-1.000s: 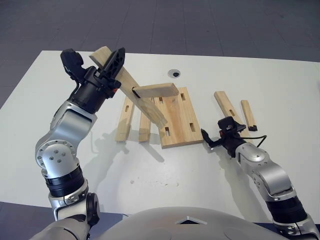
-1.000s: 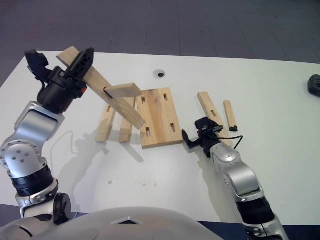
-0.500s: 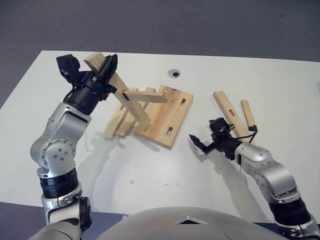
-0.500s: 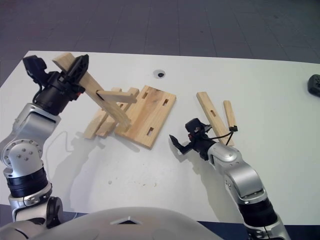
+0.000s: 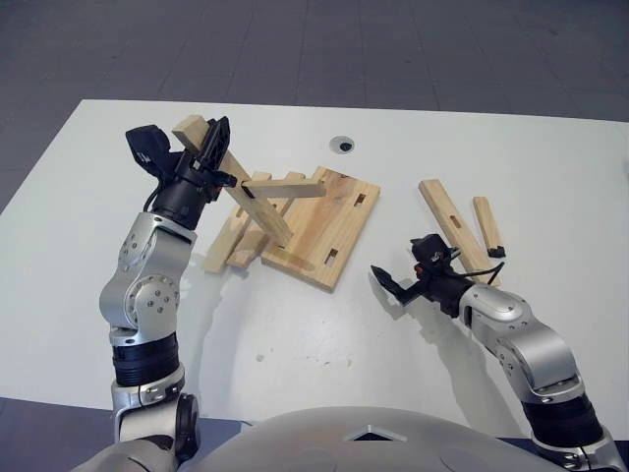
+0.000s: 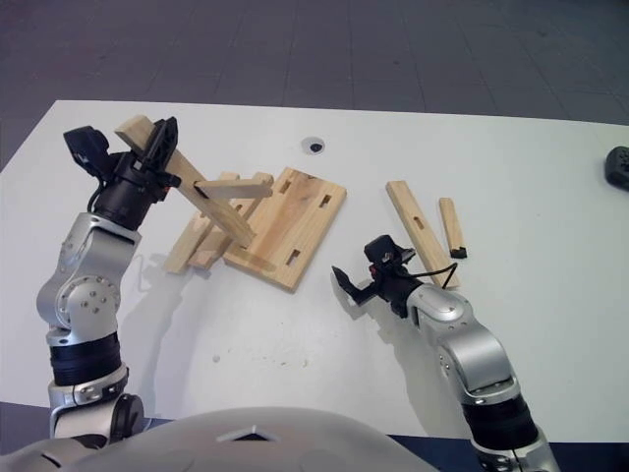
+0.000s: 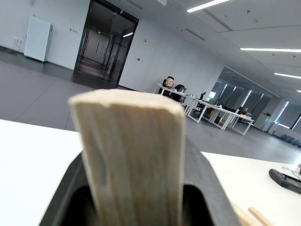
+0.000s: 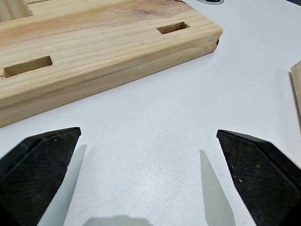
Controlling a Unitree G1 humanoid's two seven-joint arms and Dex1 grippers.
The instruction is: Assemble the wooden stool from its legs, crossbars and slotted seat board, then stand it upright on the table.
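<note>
Left end effector (image 5: 211, 147) clenches a leg (image 5: 257, 205), crossbar (image 5: 293, 189) attached, angled over the seat board (image 5: 319, 231); right end effector (image 5: 385, 282) hovers released. Next, likely: seat that leg into a slot (image 5: 332, 258).

Silver shells, black joints

From my seat, both arms wear glossy silver-grey shells split by black ribbed bands. The left arm (image 5: 147, 254) has a round elbow cap (image 5: 145, 296) ringed with small screws. The right arm (image 5: 521, 339) carries a small red mark and a thin black cable (image 5: 498, 257) at its black wrist. The left claw (image 5: 208, 143) and right claw (image 5: 385, 282) are matte black with finely textured pads.
</note>
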